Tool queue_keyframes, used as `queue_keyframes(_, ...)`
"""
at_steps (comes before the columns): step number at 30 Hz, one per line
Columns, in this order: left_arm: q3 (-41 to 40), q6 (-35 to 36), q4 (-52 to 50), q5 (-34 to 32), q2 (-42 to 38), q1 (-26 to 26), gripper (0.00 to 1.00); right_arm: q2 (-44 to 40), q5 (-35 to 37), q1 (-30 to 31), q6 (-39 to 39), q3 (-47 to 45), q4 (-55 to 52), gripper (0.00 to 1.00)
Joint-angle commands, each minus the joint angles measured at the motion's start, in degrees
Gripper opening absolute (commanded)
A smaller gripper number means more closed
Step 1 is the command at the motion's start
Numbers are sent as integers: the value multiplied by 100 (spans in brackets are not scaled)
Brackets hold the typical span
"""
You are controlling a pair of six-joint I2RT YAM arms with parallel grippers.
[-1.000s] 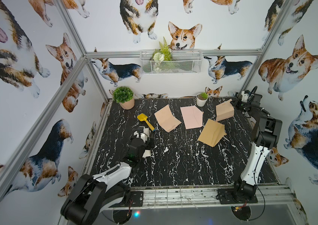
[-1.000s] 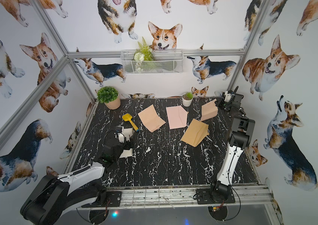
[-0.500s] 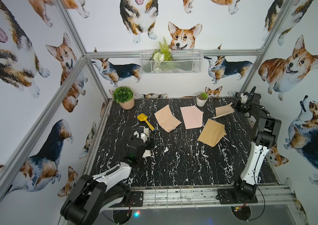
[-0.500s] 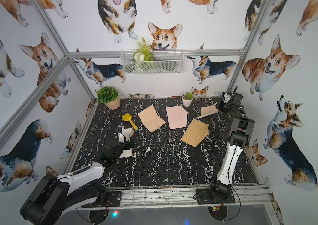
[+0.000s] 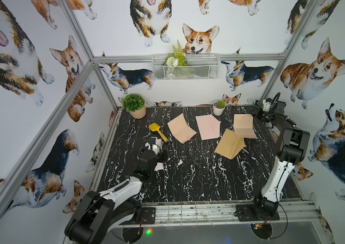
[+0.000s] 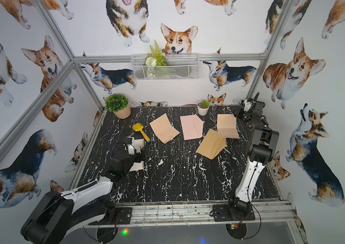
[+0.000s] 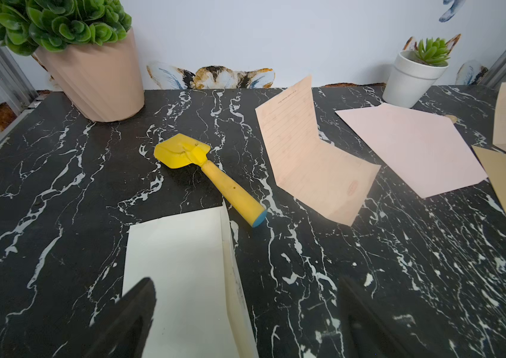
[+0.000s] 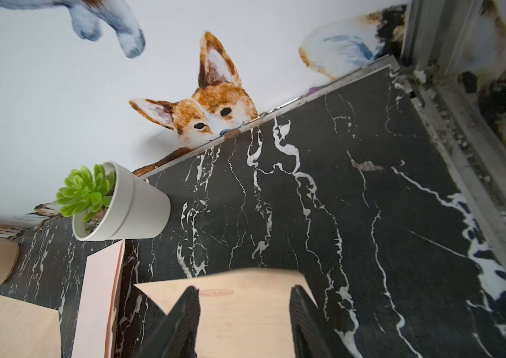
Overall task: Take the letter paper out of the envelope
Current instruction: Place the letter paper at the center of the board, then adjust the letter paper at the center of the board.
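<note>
A peach lined letter paper, creased in half, is at the back right with its lower edge over the far corner of the brown envelope. My right gripper is beside its far edge, jaws open. In the right wrist view the letter paper shows between the spread fingers, its edge blurred. My left gripper stands open low over a cream envelope at the left.
Another creased letter paper and a pink envelope lie mid-table toward the back. A yellow toy shovel lies by the cream envelope. A pink plant pot and a small white pot stand along the back wall.
My right gripper has gone from shut to open and no longer pinches the letter paper. The paper has swung down and unfolded over the brown envelope's corner. The left arm has not moved.
</note>
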Motion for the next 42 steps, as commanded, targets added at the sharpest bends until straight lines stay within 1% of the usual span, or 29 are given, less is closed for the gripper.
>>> queue_keyframes(1,12,10,203,-4,-22,7,93,-379,136,169,-279,-228,297,51)
queue_keyframes(4,14,15,186,-2,-39,6,93,-643,466,416,-443,-284,187,51)
queue_keyframes(7,8,21,163,-2,-104,5,93,-876,615,601,-371,-328,46,51)
queue_keyframes(10,4,16,136,-11,-166,7,93,-1314,518,796,-12,-834,267,50)
queue_keyframes(12,0,23,127,-7,-180,7,93,-1645,486,1035,244,-1292,433,49)
queue_keyframes(14,7,24,111,1,-202,6,93,-1835,466,1327,349,-1539,382,48)
queue_keyframes(16,17,33,84,13,-239,4,93,-1827,367,1658,342,-1589,128,47)
queue_keyframes(18,9,34,57,5,-289,4,93,-1612,292,1964,235,-1425,-371,44)
queue_keyframes(20,-9,27,59,-4,-327,3,93,-1340,346,2095,160,-1251,-820,43)
queue_keyframes(22,-24,24,74,-13,-347,7,93,-1097,466,2093,230,-1145,-1072,43)
queue_keyframes(25,-25,24,74,-19,-356,7,93,-628,341,1991,297,-743,-1742,43)
queue_keyframes(27,-23,24,74,-13,-356,1,93,-470,499,1982,206,-574,-2191,42)
queue_keyframes(32,-24,24,74,-14,-356,2,93,-554,1079,1890,227,-817,-2233,47)
queue_keyframes(34,-21,33,74,-4,-353,2,93,-478,1058,1703,364,-837,-2233,47)
queue_keyframes(38,-25,29,74,-4,-356,2,93,-294,752,1163,766,-910,-2016,47)
queue_keyframes(42,-20,29,67,-4,-338,2,93,-244,732,824,897,-963,-1875,47)
